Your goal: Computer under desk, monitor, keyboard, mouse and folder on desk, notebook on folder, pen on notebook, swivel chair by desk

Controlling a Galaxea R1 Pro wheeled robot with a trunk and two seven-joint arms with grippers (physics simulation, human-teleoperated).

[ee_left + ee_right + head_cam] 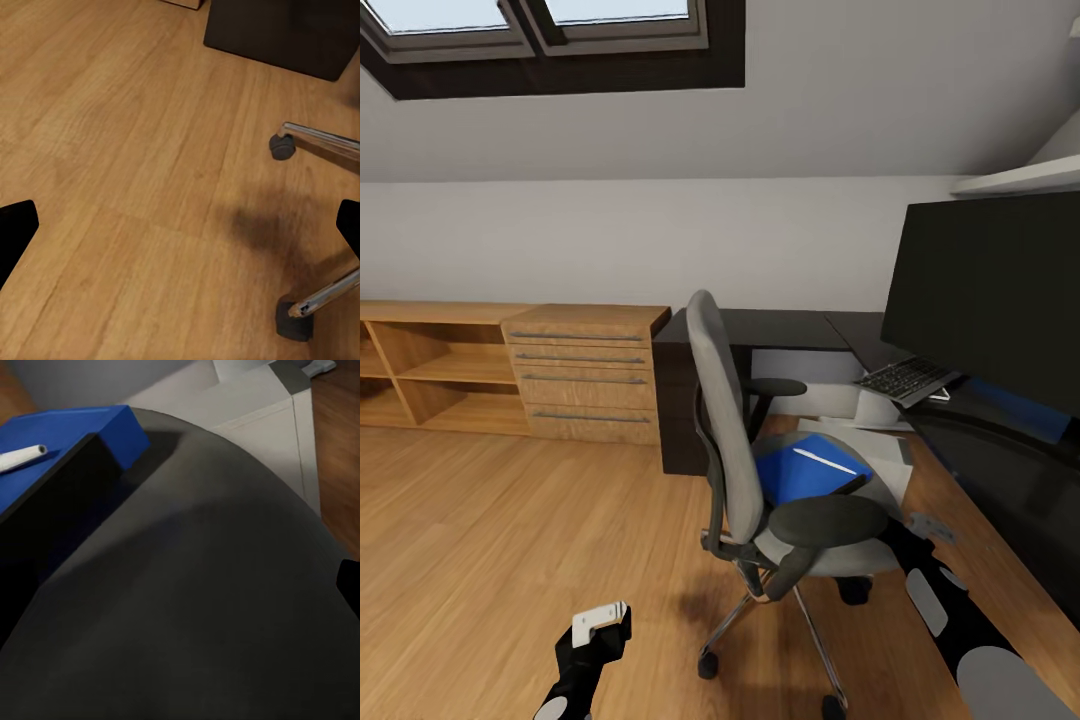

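The wooden floor point(480, 540) spreads across the room's near side, and a light-wood shelf and drawer unit point(585, 372) stands against the far wall. A dark counter point(780, 330) runs along that wall and turns down the right side. The monitor point(990, 295) stands on the counter's right run, a broad black screen. The keyboard point(908, 379) rests tilted on the counter just below the monitor's lower left corner, touching or nearly touching it. A pale boxy shape, perhaps the computer point(880, 440), sits low beneath the counter behind the chair; its identity is not certain.

The swivel chair point(730, 440) stands on the floor just beside the counter's inner corner, its grey back toward the room and its seat toward the counter. On the seat lies a blue flat item point(805, 470), folder or notebook, which one cannot be told, with a dark slab under its near edge. The white pen point(823, 461) lies on top of the blue cover. The mouse cannot be made out.

The left gripper point(600, 622) hangs low over the floor near the chair's wheeled base; in the left wrist view 2 castors point(283, 146) show on chrome legs, and the jaws stand wide apart with nothing between them. The right arm point(960, 620) reaches toward the chair's near armrest point(195, 600); whether its jaws are apart or together cannot be told.
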